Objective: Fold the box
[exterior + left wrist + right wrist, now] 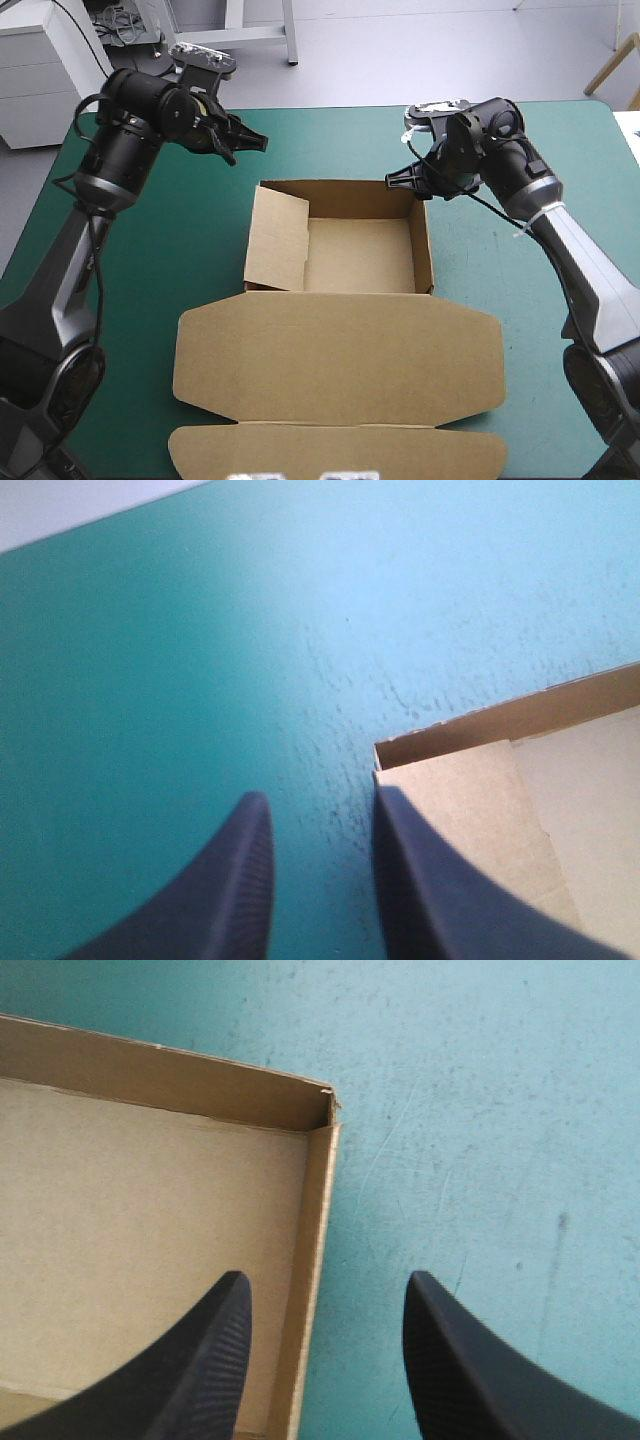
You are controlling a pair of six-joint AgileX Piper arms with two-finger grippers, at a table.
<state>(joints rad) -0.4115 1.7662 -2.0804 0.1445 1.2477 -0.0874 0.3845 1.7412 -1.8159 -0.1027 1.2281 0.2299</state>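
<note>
At the centre of the high view the brown box lies on the teal-green cover as an open tray, its lid flat toward the lower edge of the frame. The tray's left flap leans inward, not standing square like the other walls. The left gripper hangs in the upper left of the frame, off the tray's far left corner. The right gripper sits right of centre in the upper half, at the tray's far right corner. From this height neither pair of fingers can be read. The wrist views settle that. The left gripper has its black fingers apart with a modest gap: one is over bare cover, the other overlaps a corner of the box, but it does not touch the board. The right gripper is spread wider and straddles the tray's right wall. One finger is over the tray floor, the other over the cover outside. Only this view shows the slightly torn corner where the two walls meet.
</note>
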